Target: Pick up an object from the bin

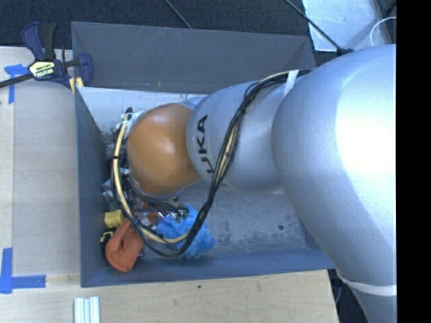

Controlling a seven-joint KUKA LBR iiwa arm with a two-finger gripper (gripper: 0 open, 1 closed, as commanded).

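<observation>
Gripper (143, 209) low at bin (202, 269) left end, state cannot tell; orange lump (123, 248), blue wad (186, 232) just beside.

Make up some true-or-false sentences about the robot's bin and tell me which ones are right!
1. The arm reaches into the bin from the right of the view. True.
2. The crumpled orange thing lies in the bin's far right corner. False: it lies in the near left corner.
3. A fuzzy blue thing lies to the right of the orange one. True.
4. The round cover on the robot's wrist is green. False: it is orange-brown.
5. A small yellow thing lies just beyond the orange one, by the left wall. True.
</observation>
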